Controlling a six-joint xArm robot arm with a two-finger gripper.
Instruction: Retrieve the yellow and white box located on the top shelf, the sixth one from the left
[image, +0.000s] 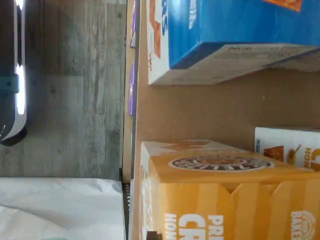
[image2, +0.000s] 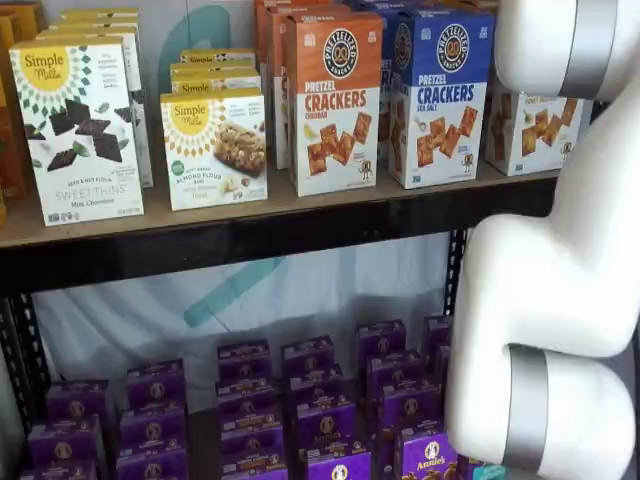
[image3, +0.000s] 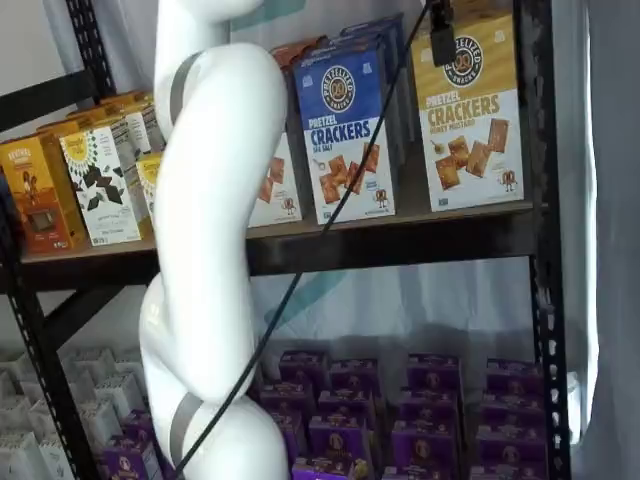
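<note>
blue carton (image3: 345, 125) beside yellow and white box (image3: 470, 120), white arm (image3: 205, 250) in front

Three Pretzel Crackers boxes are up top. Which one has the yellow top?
The yellow and white box, marked honey mustard, at the right end of the top shelf. Its neighbour is the blue box.
</note>
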